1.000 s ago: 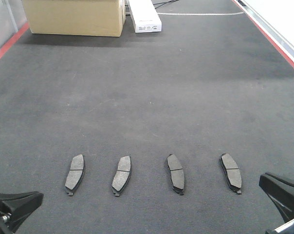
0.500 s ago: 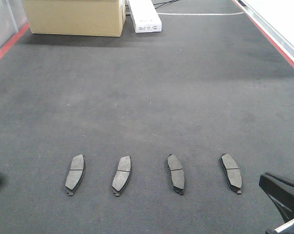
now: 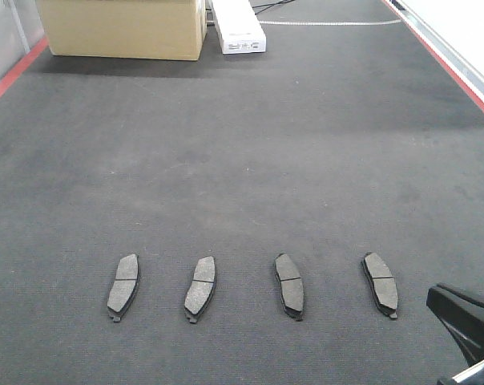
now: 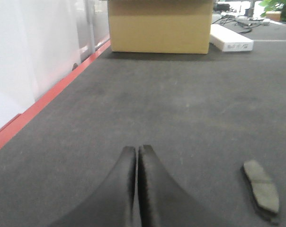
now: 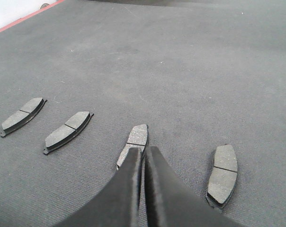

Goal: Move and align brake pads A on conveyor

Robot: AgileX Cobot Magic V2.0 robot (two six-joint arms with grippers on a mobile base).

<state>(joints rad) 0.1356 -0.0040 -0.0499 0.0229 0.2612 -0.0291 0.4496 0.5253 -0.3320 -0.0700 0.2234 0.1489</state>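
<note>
The left end effector (image 4: 137,156) hangs well above the conveyor (image 3: 242,160) with its fingers pressed together and empty, and the right end effector (image 5: 143,156) is pinched closed the same way, just short of the brake pads A (image 3: 203,285). Those four pads lie flat in an evenly spaced row across the near belt, touching neither arm. Beyond them, well apart, a cardboard box (image 3: 122,28) and a white box (image 3: 238,26) sit across the far end, between the red edge strips (image 3: 14,72).

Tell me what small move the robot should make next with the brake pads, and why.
Probably just pull the right gripper back clear. All four brake pads already lie flat in an even row on the conveyor, and both grippers, left gripper included, are shut and empty.
</note>
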